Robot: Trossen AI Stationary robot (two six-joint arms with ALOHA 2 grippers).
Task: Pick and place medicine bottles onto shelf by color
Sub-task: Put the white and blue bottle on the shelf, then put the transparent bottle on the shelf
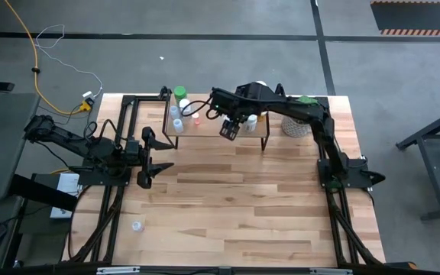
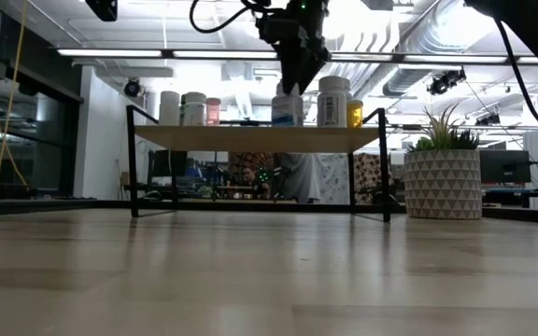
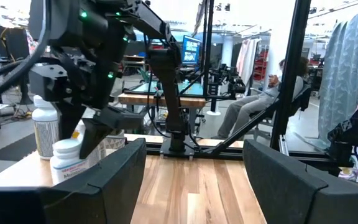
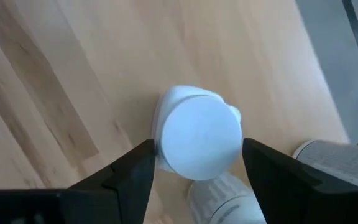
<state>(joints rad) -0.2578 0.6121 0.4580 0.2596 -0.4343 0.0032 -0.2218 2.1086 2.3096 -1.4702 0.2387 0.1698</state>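
— Nearest the lens, what do you log?

— Bare wooden tabletop (image 2: 269, 280) across the whole foreground of the low view. Beyond it, the shelf (image 2: 260, 137): light board on thin black legs, toward the far side of the table.

— Right arm?

— Reaching over the shelf. Right gripper (image 1: 231, 127) hangs above the board's right-centre part, pointing down. Its wrist camera looks straight onto a white-capped bottle (image 4: 197, 137) standing upright on the board; fingers apart, one either side of the cap, not visibly touching it. A second white bottle (image 4: 219, 194) stands just beside it, and a labelled one (image 4: 340, 160) at the edge of that view.

— Left arm?

— Parked at the table's left edge, raised, close to the shelf's left end. Left gripper (image 1: 150, 156) spread wide, nothing between the fingers.

— Bottles on the shelf?

— From table height: a cluster at the left end, including a white one (image 2: 169, 108), a green-capped one (image 2: 193, 108) and a pinkish one (image 2: 213, 111). Right of centre, under the right gripper, a white-capped bottle (image 2: 288, 108), then a larger white bottle (image 2: 332, 101), then a yellow one (image 2: 354, 113).

— Any off the shelf?

— One small clear bottle (image 1: 137, 226) on the tabletop, near left, well apart from everything.

— Other items?

— Potted plant (image 2: 443, 170) in a patterned white pot, right of the shelf. A seated person (image 3: 257, 99) in the room behind.
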